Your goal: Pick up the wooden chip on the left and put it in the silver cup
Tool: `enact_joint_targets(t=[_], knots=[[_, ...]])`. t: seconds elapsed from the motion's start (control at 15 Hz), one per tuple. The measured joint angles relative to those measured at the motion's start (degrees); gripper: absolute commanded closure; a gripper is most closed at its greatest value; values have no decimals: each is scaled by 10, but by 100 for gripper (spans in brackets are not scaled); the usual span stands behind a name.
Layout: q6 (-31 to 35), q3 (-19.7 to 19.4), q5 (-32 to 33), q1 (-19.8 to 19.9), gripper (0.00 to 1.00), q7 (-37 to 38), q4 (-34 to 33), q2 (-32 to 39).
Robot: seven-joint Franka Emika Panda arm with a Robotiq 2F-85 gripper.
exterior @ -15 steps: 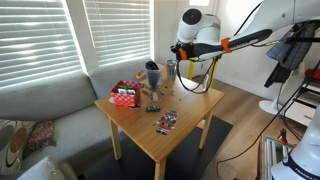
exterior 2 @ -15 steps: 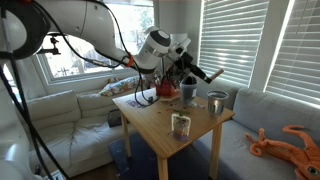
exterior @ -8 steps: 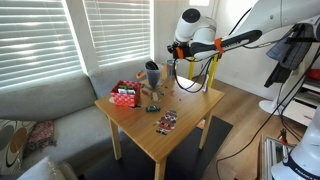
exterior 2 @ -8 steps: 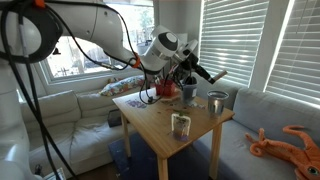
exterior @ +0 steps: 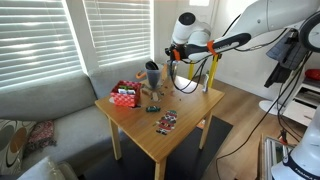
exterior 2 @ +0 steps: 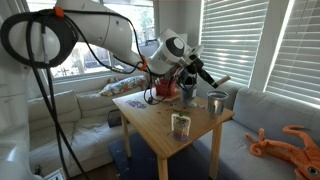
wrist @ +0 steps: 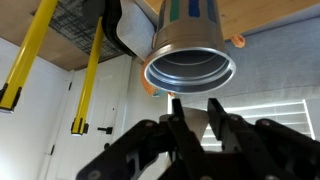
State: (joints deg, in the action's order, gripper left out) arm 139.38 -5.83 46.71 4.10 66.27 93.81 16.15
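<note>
At a corner of the wooden table point(exterior: 190, 106), the silver cup point(wrist: 190, 68) stands beside the dark cup point(exterior: 152, 74). The gripper point(wrist: 192, 103) hovers just off its rim, fingers nearly together; whether they pinch the wooden chip I cannot tell. Released here, it may clip the rim.

**Silver cup point(exterior: 172, 70) upright near the far edge of the table, mouth open**
It is a tall, shiny metal tumbler with straight sides striped green and blue, standing on the wooden table point(exterior: 140, 130) just beside the dark cup point(exterior: 152, 72), at that cup's 3 o'clock. In an exterior view point(exterior 2: 216, 103) it sits near the table's corner. In the wrist view point(wrist: 185, 35) its round rim and hollow inside face the camera, at 1 o'clock from the picture's centre.
</note>
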Motion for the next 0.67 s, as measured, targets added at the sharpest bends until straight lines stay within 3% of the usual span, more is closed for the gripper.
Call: enact_joint_targets(t=[0.4, 0.67], knots=[[0, -2, -27, -5, 2, -27, -10, 10], [48, -1, -32, -15, 1, -28, -15, -7]])
